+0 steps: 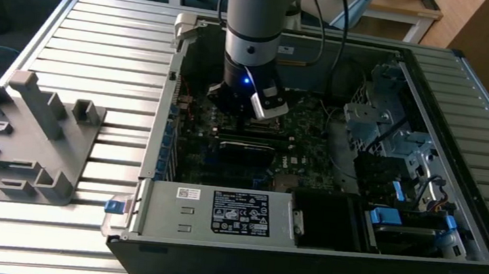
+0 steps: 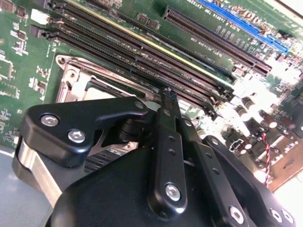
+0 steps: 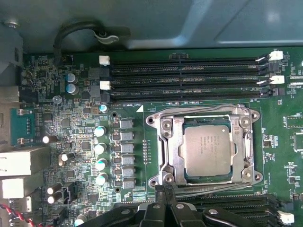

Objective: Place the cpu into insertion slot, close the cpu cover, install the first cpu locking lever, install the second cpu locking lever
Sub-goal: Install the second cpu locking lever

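Jaws [image 3: 163, 191] were closed and empty at the socket's edge; your dull silver square cpu [image 3: 207, 150] sat under the shut silver frame cover [image 3: 203, 144]. I judge a slip there could have bent a locking lever [image 3: 208, 188].

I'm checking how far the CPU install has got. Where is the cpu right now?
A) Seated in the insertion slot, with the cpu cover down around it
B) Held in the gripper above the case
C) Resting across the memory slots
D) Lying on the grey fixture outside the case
A: in the first wrist view the cpu sits flat in the insertion slot, its metal top showing through the window of the cpu cover lying around it.
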Motion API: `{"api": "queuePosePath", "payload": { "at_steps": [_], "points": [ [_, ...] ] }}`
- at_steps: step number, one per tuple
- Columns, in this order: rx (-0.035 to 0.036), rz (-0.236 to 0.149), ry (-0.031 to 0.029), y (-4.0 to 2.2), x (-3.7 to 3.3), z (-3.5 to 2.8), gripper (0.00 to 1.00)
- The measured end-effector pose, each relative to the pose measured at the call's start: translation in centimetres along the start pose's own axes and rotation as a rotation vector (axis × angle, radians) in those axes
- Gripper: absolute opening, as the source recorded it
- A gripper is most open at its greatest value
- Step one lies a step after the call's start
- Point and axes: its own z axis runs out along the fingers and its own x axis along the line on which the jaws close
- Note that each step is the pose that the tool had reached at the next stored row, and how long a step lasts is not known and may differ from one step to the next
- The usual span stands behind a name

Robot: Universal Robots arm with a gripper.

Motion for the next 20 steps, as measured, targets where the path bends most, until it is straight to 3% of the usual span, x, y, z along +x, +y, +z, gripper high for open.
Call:
{"api": "queuePosePath", "payload": {
  "at_steps": [13, 17, 20],
  "points": [
    [-0.0077, 0.000, -0.0007, -0.01, 0.23, 0.29, 0.11],
    [-0.0234, 0.001, -0.0008, -0.01, 0.30, 0.34, 0.11],
    [-0.0257, 0.001, -0.0005, 0.00, 0.30, 0.33, 0.11]
  ]
}}
